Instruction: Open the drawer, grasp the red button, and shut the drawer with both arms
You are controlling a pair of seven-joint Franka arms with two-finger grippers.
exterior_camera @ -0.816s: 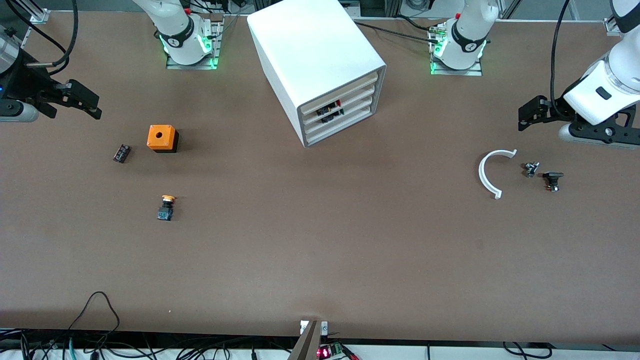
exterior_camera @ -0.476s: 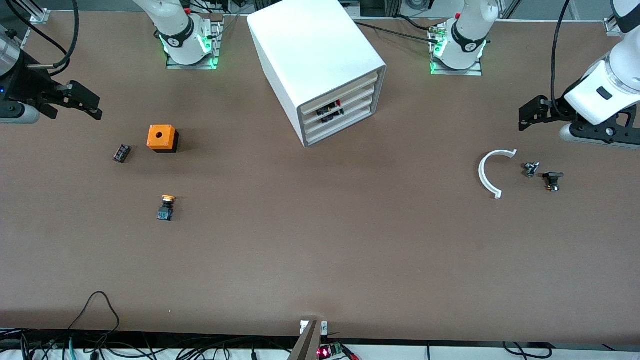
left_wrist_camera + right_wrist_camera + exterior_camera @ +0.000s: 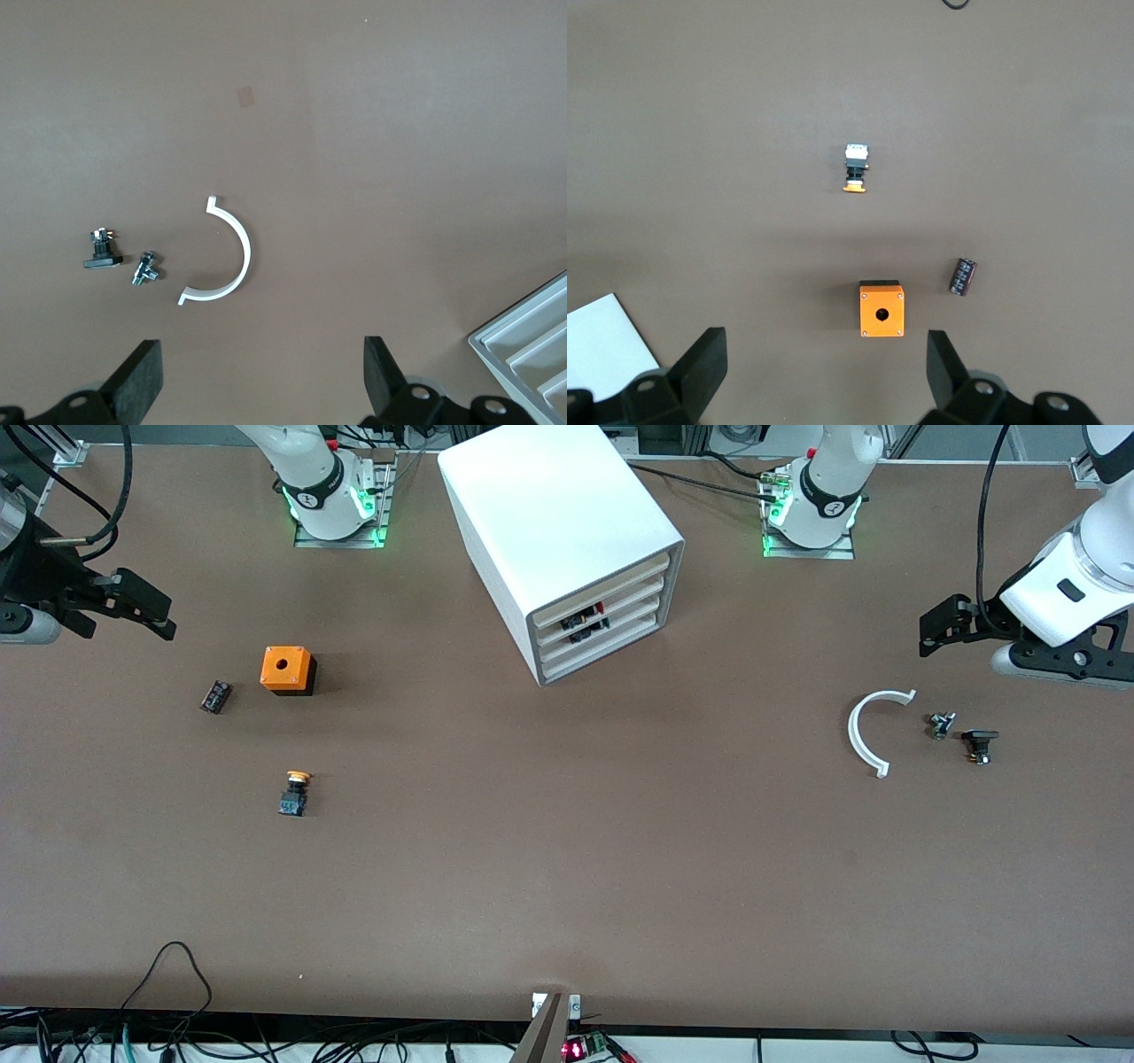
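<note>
The white cabinet point(image 3: 558, 522) stands between the two arm bases, its four drawers facing the front camera and the left arm's end. The second drawer down point(image 3: 638, 596) is shut. The button point(image 3: 586, 614), with a red cap and a black body, shows in its front gap. My left gripper point(image 3: 928, 631) is open and empty, up over the table at the left arm's end; in the left wrist view point(image 3: 263, 390) the cabinet's corner point(image 3: 532, 345) shows. My right gripper point(image 3: 164, 615) is open and empty over the right arm's end; it also shows in the right wrist view point(image 3: 824, 381).
An orange box with a hole point(image 3: 287, 670), a small dark part point(image 3: 215, 696) and an orange-capped button point(image 3: 294, 792) lie toward the right arm's end. A white arc point(image 3: 866, 731) and two small dark parts point(image 3: 941, 724) point(image 3: 979, 744) lie toward the left arm's end.
My right gripper has drifted slightly toward the right arm's end of the table. The left arm, the cabinet and the loose parts have not moved.
</note>
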